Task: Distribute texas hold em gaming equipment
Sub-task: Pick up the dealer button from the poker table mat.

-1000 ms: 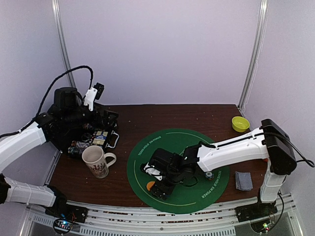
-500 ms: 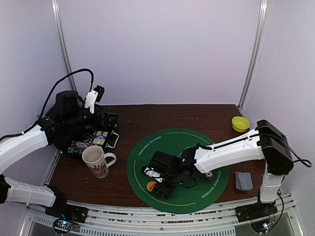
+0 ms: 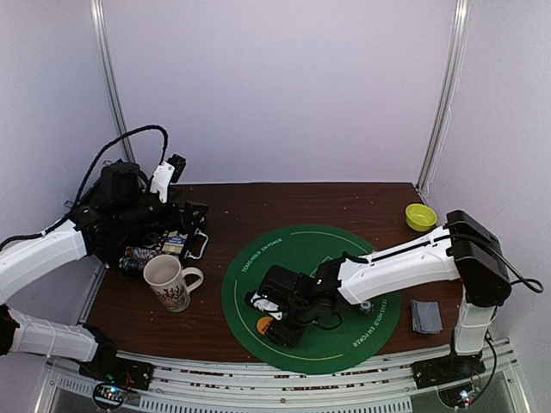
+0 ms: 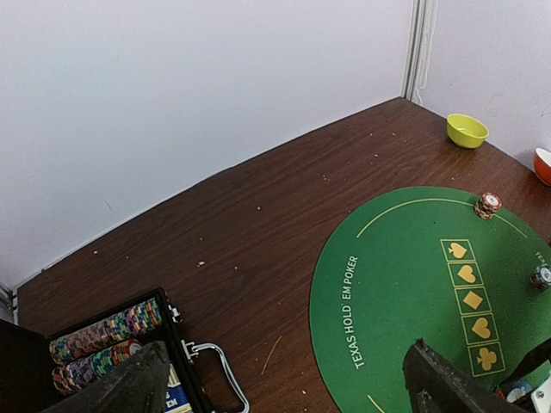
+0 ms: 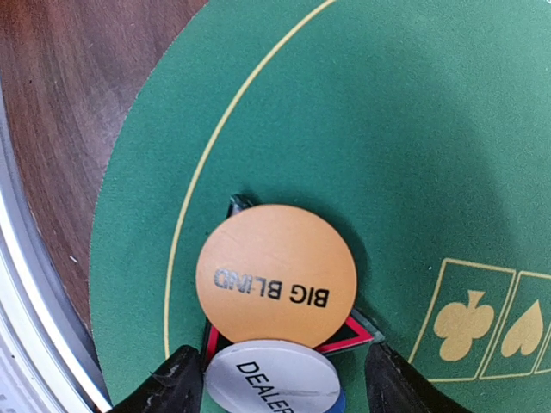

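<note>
R pincer (image 5: 281, 356) is low over the near-left part of the round green mat (image 3: 297, 245) marked TEXAS HOLD 'EM POKER; its jaws stand partway apart, one on each side of a white DEALER button (image 5: 271, 380); the left finger looks to be against the button's edge and the right finger has a small gap; can't tell if it's actually gripping.

The orange BIG BLIND button (image 5: 275, 284) lies flat on the mat just beyond the white one, overlapping its far edge; a blue button (image 5: 337, 403) peeks out under the white one; something dark with a red edge shows beneath them, can't tell what.

L pincer (image 4: 288, 357) is wide open and holds nothing; it is raised at the far-left of the table (image 3: 258, 202), above an open black case (image 4: 103, 344) w/ rows of chips.

A red-white chip stack (image 4: 489, 204) sits at the mat's far edge; a teal-white stack (image 4: 541, 276) sits on the mat's right part, beside the row of suit boxes.

Grey-blue cards (image 3: 424, 316) lie on the table right of the mat, near the R arm's base.

A patterned mug (image 3: 168, 282) stands between the case and the mat; a yellow bowl (image 3: 420, 217) is at the far-right corner; an orange bowl (image 4: 542, 163) is near it, cut off by the L wrist view's edge.
</note>
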{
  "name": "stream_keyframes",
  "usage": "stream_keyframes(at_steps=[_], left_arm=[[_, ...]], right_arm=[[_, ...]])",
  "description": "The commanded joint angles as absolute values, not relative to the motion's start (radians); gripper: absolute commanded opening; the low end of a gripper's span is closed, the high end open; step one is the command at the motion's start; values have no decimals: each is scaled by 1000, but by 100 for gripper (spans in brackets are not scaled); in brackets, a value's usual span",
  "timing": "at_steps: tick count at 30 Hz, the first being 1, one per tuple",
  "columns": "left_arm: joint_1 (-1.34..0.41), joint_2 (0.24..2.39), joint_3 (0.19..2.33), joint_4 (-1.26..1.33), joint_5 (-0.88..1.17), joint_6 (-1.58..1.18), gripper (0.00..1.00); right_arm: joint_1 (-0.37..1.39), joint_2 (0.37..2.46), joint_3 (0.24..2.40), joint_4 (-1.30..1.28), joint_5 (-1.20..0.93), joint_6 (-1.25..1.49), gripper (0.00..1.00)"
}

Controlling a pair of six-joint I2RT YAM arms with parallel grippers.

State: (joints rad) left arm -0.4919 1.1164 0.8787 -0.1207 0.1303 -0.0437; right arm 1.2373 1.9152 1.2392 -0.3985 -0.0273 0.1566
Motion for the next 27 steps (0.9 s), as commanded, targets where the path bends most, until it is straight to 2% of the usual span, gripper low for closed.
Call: stream_keyframes(at_steps=[1,4,17,27], left_arm=[[-488,1103,865,-71,123,-19,98],[-489,1103,863,-71,124,-16,98],[-489,1099,860,-69,119,-8,98],[-489,1098,857,-66,121,-5,98]], right_arm=[[1239,1963,1252,-418,-20,150,59],[1239,1952,1252,-422,-20,154,48],[1239,1899,1284,-493,-17,165,41],[1235,1832,1297,-498,-15,185,40]])
